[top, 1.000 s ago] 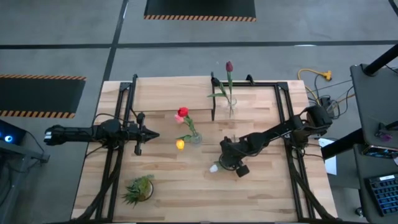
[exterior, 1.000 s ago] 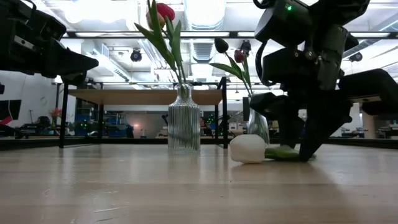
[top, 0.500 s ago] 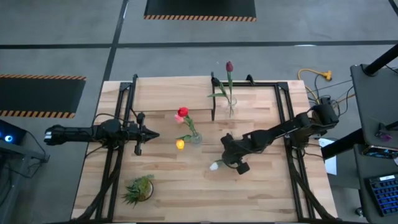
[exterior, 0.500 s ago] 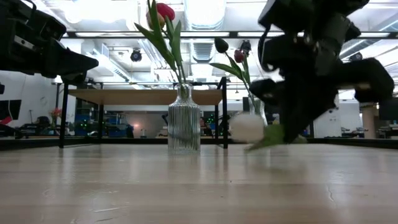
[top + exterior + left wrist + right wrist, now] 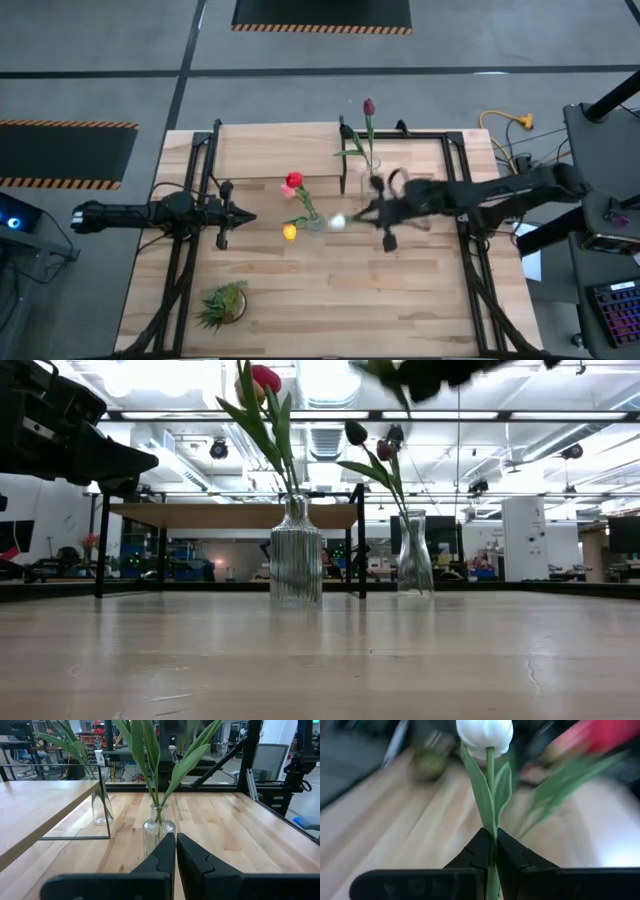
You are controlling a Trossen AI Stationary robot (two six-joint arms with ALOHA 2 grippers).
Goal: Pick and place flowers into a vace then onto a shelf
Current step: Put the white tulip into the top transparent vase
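White tulip carried above the ribbed vase

On the table just right of the shelf, at twelve o'clock, a clear vase holding the maroon tulip is seen; at centre, the ribbed vase holds red, pink and yellow tulips. The white tulip is clamped by the right gripper beside it. The left gripper, at nine o'clock, is closed, empty.

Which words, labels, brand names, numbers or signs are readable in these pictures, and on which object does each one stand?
None can be read.
The ribbed vase, the white tulip, the shelf and both grippers carry no visible text.
Anything printed on equipment in the room behind the table is too small to read.
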